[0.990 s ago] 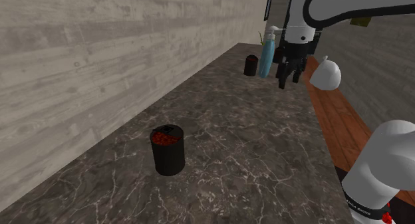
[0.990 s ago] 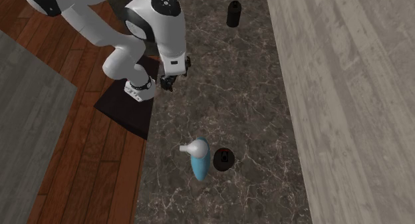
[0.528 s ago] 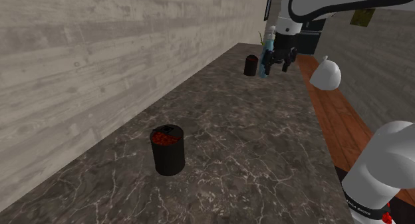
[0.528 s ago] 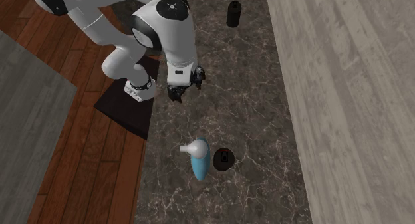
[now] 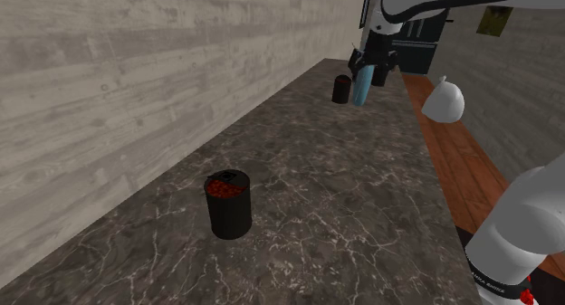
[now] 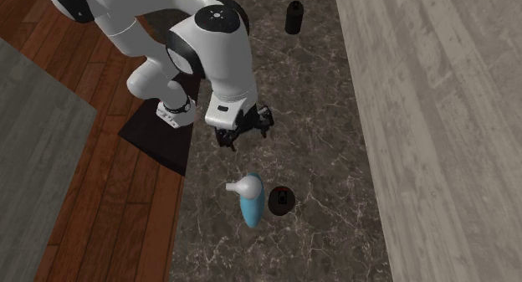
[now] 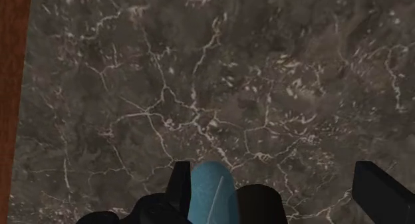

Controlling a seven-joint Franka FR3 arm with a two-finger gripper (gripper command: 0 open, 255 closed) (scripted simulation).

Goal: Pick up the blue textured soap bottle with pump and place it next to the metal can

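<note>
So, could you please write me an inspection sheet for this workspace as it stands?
Surface: dark marble counter, veined, nothing spilled on it.
Job's things: blue soap bottle with a white pump, upright near the counter's floor-side edge; black can with red on top, far along the counter from the bottle.
Clutter: small dark container right beside the bottle.
Claw: the claw is open, above the counter close to the bottle, not closed on it.
Cables: nothing seen.
Surroundings: pale plank wall along the counter; wooden floor; dark mat under the stand.
</note>
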